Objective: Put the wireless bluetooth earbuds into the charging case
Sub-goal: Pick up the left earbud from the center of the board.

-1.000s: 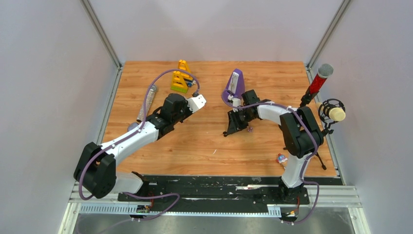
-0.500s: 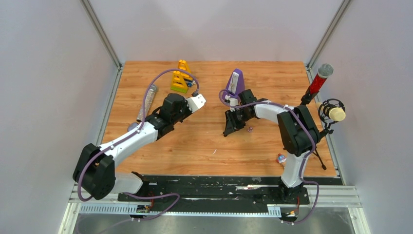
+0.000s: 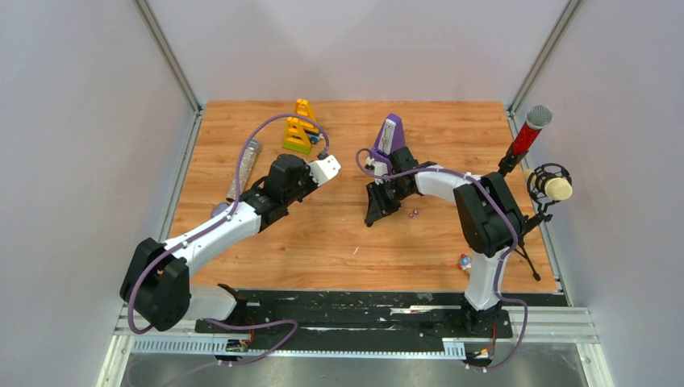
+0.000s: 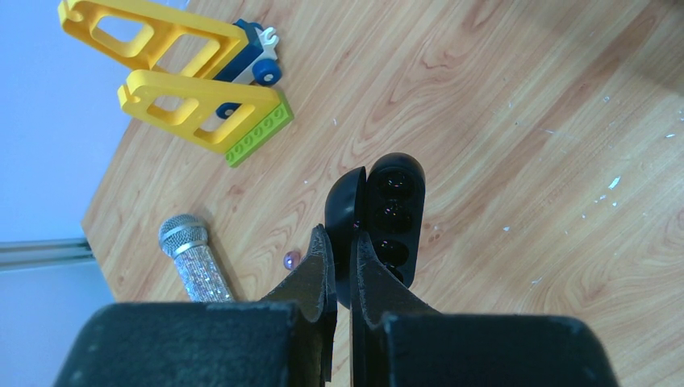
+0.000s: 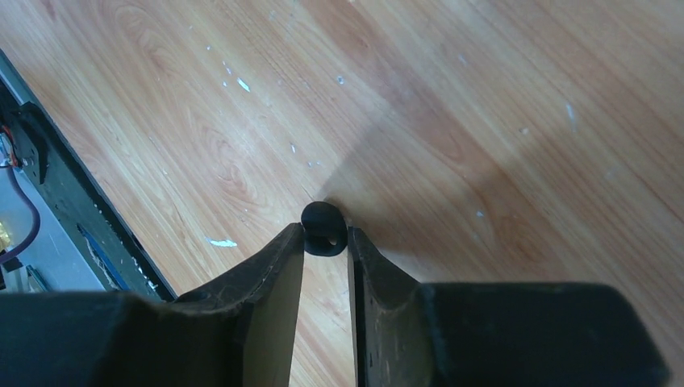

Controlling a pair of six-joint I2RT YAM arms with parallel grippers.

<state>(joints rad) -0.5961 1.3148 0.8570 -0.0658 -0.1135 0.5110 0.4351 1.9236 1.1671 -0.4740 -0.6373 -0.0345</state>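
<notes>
In the left wrist view my left gripper [image 4: 342,242] is shut on the charging case [image 4: 393,214], a glossy black oval held above the table. Its lid is open and its dark wells face the camera. In the right wrist view my right gripper [image 5: 325,235] is shut on one tiny black earbud [image 5: 323,226], pinched between the fingertips low over the wood. I cannot make out the second earbud. In the top view the left gripper [image 3: 282,181] is left of centre. The right gripper [image 3: 373,216] points down near the middle, right of the left one.
Purple beads [image 3: 414,214] lie just right of the right gripper, and one [image 4: 292,259] lies near a glittery silver microphone [image 3: 244,168]. Yellow toy blocks [image 3: 300,129] and a purple metronome [image 3: 392,135] stand at the back. A red microphone [image 3: 528,133] and a foam-tipped one [image 3: 553,187] are at the right edge.
My right gripper has moved a little left, away from the purple beads. The left arm has not moved.
</notes>
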